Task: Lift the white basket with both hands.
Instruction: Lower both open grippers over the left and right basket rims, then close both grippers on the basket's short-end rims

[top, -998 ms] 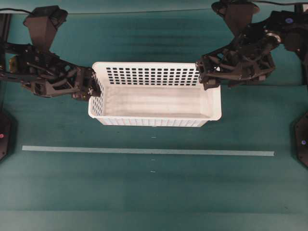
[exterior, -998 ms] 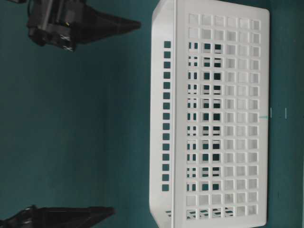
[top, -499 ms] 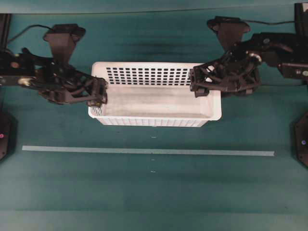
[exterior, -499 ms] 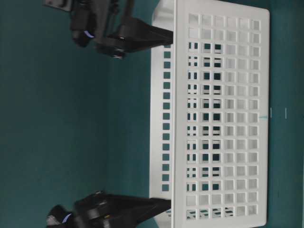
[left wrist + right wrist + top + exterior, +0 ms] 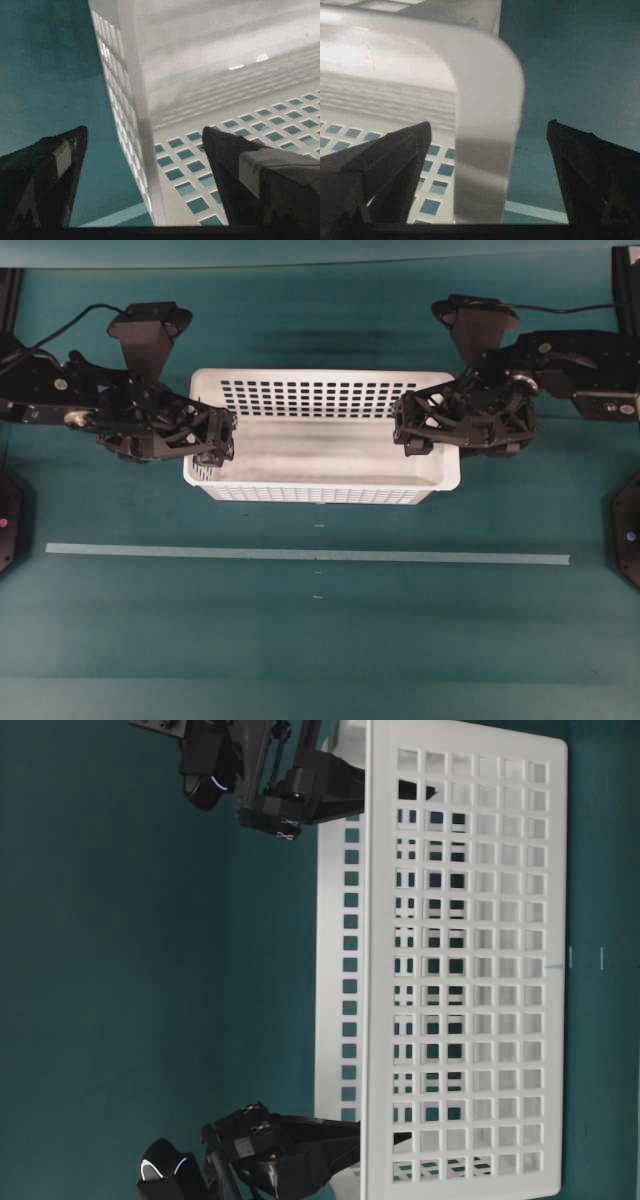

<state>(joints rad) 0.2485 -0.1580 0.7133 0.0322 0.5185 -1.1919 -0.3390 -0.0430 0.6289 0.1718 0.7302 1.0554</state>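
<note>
The white basket (image 5: pixel 320 377) stands on the green table, long side across the overhead view. My left gripper (image 5: pixel 216 443) is open astride its left end wall. In the left wrist view the rim (image 5: pixel 137 100) runs between the two fingers of that gripper (image 5: pixel 145 135), one outside over the table, one inside the basket. My right gripper (image 5: pixel 410 430) is open astride the right end wall. The rounded rim (image 5: pixel 487 85) lies between the fingers of the right gripper (image 5: pixel 487 127), with a gap on both sides. The table-level view shows the basket (image 5: pixel 460 960) resting on the table.
A pale tape strip (image 5: pixel 300 554) runs across the table in front of the basket. Black arm bases sit at the left edge (image 5: pixel 6 520) and the right edge (image 5: pixel 628 540). Both camera housings stand behind the basket's ends.
Both grippers have come inward and down from outside the basket's ends, and each now has a finger on either side of an end wall. The basket has not moved.
</note>
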